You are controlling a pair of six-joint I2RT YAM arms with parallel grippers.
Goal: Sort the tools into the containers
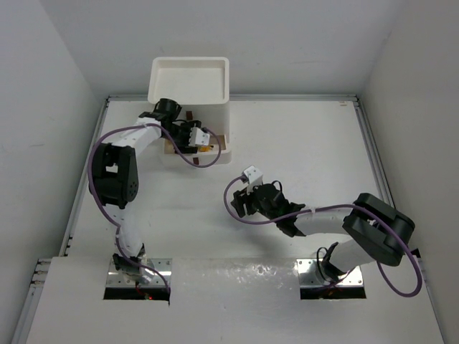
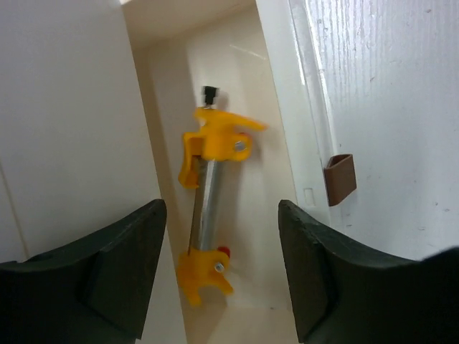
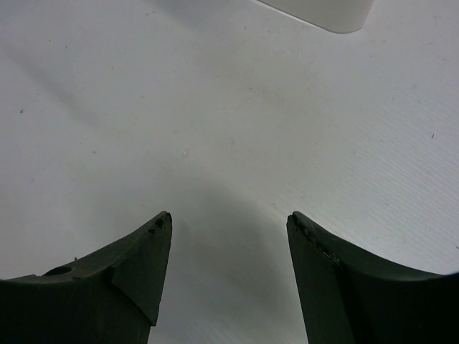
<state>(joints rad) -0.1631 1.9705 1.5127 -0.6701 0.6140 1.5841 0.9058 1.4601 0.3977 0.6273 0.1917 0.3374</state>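
Note:
The white box of containers (image 1: 188, 79) stands at the table's back left, one drawer (image 1: 225, 147) pulled out toward the front. A yellow-orange tool (image 2: 204, 208) with a bare metal shaft lies lengthwise on the drawer's floor (image 2: 254, 279). It also shows as a yellow speck (image 1: 209, 148) in the top view. My left gripper (image 2: 222, 208) hangs open just above it, with the tool free between the spread jaws and touching neither. My right gripper (image 1: 242, 201) is open over the bare table (image 3: 215, 107) at mid-table, holding nothing. No other tools are visible.
A brown drawer handle (image 2: 338, 178) sticks out of the white front of the open drawer. A corner of the white box (image 3: 323, 11) shows at the top of the right wrist view. Raised rails edge the table (image 1: 373, 143).

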